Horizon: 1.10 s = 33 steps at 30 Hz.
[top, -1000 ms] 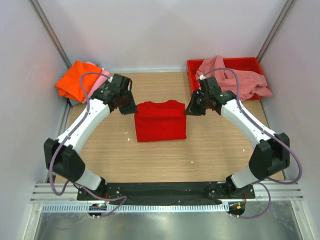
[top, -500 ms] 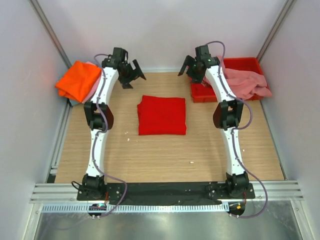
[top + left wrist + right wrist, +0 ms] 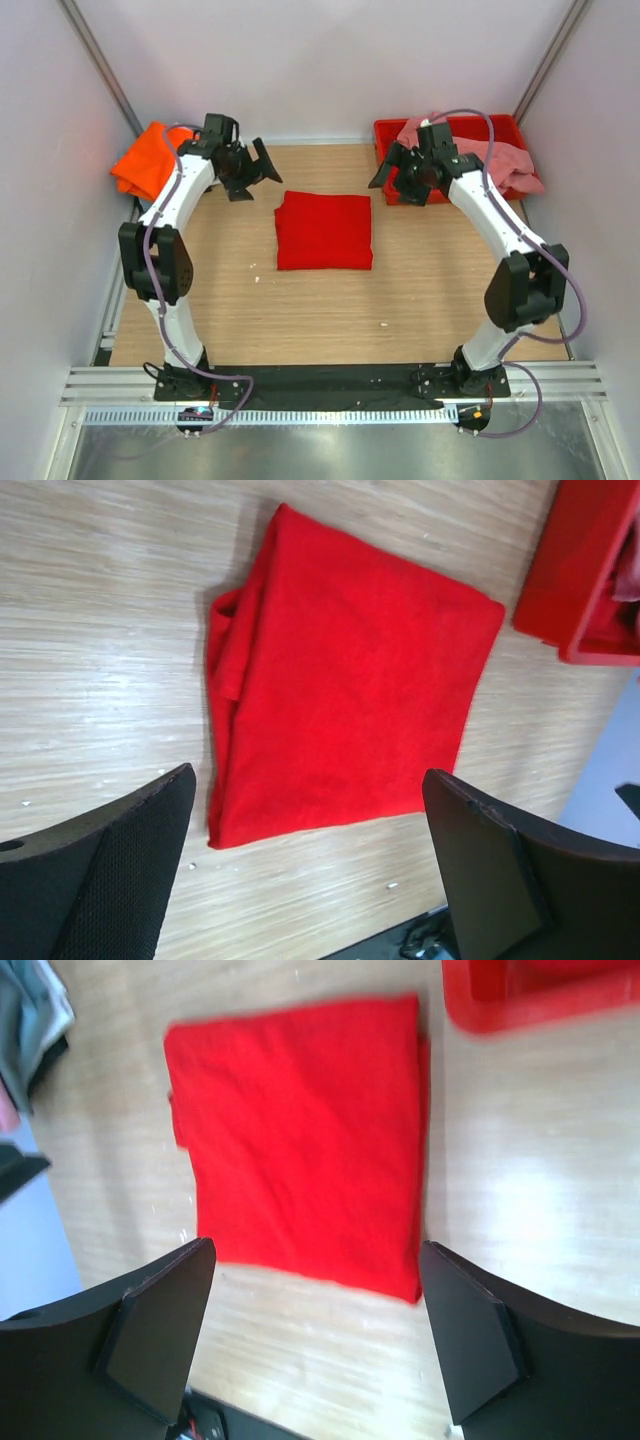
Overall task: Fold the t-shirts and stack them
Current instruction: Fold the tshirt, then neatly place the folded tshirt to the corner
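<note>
Left of the folded red t-shirt [image 3: 324,231], the orange t-shirt [image 3: 148,160] lies at the table's [image 3: 300,310] far corner. The left gripper [image 3: 256,172], jaws spread and empty, has come down nearer the red t-shirt's far-left corner. The red t-shirt lies flat and unmoved, with bare table along every edge. The right gripper [image 3: 392,182], likewise spread and empty, has drawn back beside the tray [image 3: 388,132], which holds the pink t-shirt [image 3: 500,165].

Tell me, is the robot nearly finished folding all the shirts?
Not yet. Done: the red t-shirt lies folded flat in the middle of the table. In hand: nothing; the left gripper and right gripper are both open and empty. Left to do: the pink shirt lies crumpled in the red tray, and the red one sits apart from the orange shirt at the far left, not stacked.
</note>
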Each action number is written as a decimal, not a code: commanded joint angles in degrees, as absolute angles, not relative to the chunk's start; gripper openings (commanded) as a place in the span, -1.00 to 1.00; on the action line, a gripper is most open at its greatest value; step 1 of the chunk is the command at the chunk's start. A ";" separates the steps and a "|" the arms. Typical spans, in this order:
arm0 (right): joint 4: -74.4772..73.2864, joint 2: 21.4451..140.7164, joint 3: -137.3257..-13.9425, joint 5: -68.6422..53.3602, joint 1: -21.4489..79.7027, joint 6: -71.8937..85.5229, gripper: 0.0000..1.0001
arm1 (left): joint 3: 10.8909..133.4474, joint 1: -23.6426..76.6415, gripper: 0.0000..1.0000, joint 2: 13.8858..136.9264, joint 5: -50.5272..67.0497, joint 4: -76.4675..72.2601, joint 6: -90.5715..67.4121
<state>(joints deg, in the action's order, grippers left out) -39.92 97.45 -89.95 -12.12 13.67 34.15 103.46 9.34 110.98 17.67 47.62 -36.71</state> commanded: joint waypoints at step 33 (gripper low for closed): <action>-47.63 50.19 -48.43 -19.86 13.71 26.98 0.84 | 94.65 19.34 -1.00 129.82 16.25 28.74 -39.64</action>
